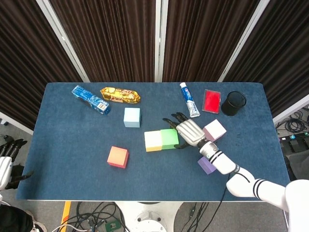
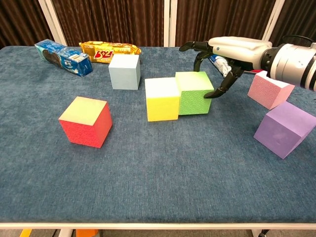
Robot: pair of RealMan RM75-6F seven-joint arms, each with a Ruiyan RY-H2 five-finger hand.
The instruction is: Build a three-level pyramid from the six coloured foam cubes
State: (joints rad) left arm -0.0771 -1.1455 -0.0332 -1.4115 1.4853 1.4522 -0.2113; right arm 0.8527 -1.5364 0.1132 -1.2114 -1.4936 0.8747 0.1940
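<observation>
On the blue felt-covered table (image 2: 148,187), the green foam cube (image 2: 194,92) sits pressed against the right face of the yellow foam cube (image 2: 162,98), the 2 forming a short row near the middle. The robot's right hand (image 2: 222,52) reaches in from the right, fingers spread and curved over the green cube's far and right sides; dark fingertips (image 2: 210,95) touch its right face, and the hand closes on nothing.

The pale blue foam cube (image 2: 124,71) stands alone just beyond and to the left of the yellow cube. The red-orange foam cube (image 2: 86,121) rests well apart at the near left. To the right of the hand, the pink foam cube (image 2: 267,89) sits tilted, and the purple foam cube (image 2: 285,128) lies nearer, just beside it.

Along the far edge lie a blue biscuit packet (image 2: 63,56), a gold foil snack packet (image 2: 109,51) and a white toothpaste tube (image 1: 189,99). In the head view a red flat box (image 1: 211,101) and a black round cup (image 1: 233,103) stand at the far right.

The left hand (image 1: 7,164) hangs off the table's left edge in the head view, only partly shown; its fingers are open.
</observation>
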